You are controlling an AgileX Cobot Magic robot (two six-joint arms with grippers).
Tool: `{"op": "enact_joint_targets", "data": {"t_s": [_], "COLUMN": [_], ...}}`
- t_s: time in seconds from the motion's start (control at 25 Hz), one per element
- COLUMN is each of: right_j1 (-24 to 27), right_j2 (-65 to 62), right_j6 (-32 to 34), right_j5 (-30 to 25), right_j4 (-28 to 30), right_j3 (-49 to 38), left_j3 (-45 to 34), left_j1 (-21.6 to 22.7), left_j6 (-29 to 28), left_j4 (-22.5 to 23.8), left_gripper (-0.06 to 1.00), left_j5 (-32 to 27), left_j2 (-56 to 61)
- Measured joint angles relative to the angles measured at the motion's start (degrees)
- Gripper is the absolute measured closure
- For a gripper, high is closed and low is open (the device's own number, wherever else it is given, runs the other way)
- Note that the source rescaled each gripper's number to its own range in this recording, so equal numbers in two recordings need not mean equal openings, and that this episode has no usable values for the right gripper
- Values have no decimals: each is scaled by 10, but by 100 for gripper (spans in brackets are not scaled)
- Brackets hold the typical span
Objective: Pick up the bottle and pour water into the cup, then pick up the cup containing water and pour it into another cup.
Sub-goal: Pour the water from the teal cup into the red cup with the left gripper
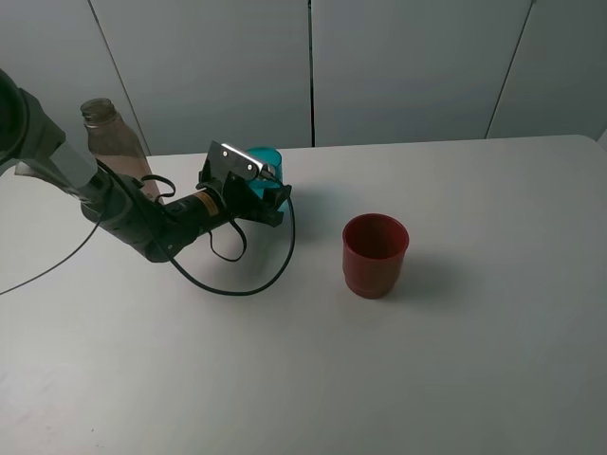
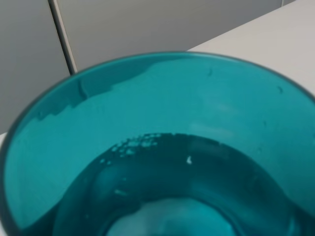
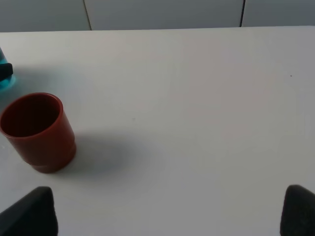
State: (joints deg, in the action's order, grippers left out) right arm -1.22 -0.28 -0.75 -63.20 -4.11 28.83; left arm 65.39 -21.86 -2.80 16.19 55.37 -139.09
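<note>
Left gripper (image 1: 268, 196) is at the teal cup (image 1: 263, 156), which contains water; clamping cannot be determined. Right gripper (image 3: 170, 212) fingers are spread wide apart, with the red cup (image 3: 38, 132) well clear of them. The bottle (image 1: 116, 144) stands upright behind the left arm.
</note>
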Motion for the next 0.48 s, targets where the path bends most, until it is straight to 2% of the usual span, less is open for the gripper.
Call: {"op": "enact_joint_targets", "data": {"t_s": [0.16,0.24,0.32,0.48], "right_j1": [0,0,0,0], "right_j2": [0,0,0,0], "right_j6": [0,0,0,0], "right_j5": [0,0,0,0], "right_j4": [0,0,0,0], "right_j3": [0,0,0,0], "left_j3": [0,0,0,0], "left_j1": [0,0,0,0], "left_j6": [0,0,0,-18], "left_j4": [3,20,60,169], "left_gripper": [81,81,81,81], "left_j5": [0,-4,-20,-74], "left_j2": [0,2,13,50]}}
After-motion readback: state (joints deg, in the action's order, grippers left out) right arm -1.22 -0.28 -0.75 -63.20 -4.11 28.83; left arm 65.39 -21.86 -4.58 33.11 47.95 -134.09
